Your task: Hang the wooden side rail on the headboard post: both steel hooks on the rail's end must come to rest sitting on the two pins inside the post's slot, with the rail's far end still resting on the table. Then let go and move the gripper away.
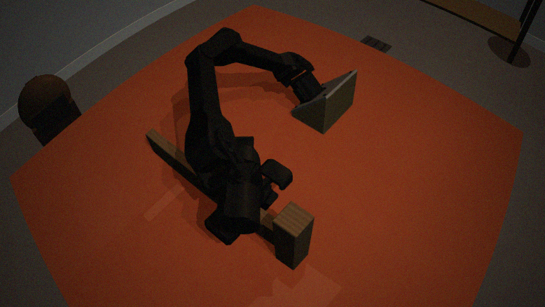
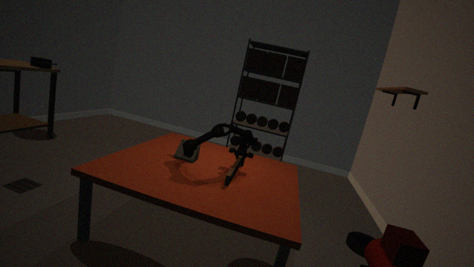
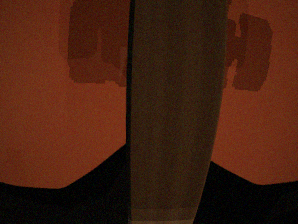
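The wooden side rail runs beneath the arm, its near end against or very close to the headboard post. Its far end is low at the table, with its shadow close by; whether it touches is hard to tell. The post stands upright in the top view and is hidden behind the arm in the exterior view. My gripper is shut on the rail from above, part-way along it toward the post. The fingertips are hidden in the top view. The hooks, the slot and the pins are not visible.
The orange table carries the arm's wedge-shaped base mount, behind the rail and post. The arm's links arch over the middle of the rail. A shelf rack stands beyond the table.
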Robot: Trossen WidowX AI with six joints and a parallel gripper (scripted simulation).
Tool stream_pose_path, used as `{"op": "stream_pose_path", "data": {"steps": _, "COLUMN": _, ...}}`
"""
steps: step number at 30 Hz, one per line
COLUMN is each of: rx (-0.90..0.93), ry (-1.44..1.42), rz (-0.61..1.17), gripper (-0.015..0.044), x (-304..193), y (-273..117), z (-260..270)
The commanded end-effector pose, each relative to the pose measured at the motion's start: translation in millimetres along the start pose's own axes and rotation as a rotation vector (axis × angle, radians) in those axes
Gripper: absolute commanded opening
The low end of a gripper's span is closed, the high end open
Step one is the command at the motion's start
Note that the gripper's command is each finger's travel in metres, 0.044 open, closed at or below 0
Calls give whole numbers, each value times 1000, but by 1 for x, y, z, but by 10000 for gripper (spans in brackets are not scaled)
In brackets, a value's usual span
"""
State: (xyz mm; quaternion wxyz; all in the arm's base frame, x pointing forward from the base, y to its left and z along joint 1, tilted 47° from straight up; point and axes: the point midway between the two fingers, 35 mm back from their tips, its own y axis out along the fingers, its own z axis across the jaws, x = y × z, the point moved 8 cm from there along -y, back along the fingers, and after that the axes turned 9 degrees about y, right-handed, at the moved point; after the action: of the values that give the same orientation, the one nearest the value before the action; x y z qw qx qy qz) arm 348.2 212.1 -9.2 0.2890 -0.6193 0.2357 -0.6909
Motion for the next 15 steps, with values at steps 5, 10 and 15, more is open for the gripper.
{"op": "stream_pose_path", "data": {"steps": 5, "rx": 7, "ry": -2, "rz": 6, "gripper": 0, "x": -2, "y": -2, "z": -1}}
{"op": "stream_pose_path", "data": {"steps": 10, "rx": 7, "ry": -2, "rz": 6, "gripper": 0, "x": -2, "y": -1, "z": -1}}
{"op": "stream_pose_path", "data": {"steps": 15, "rx": 7, "ry": -2, "rz": 6, "gripper": 0, "x": -2, "y": 0, "z": -1}}
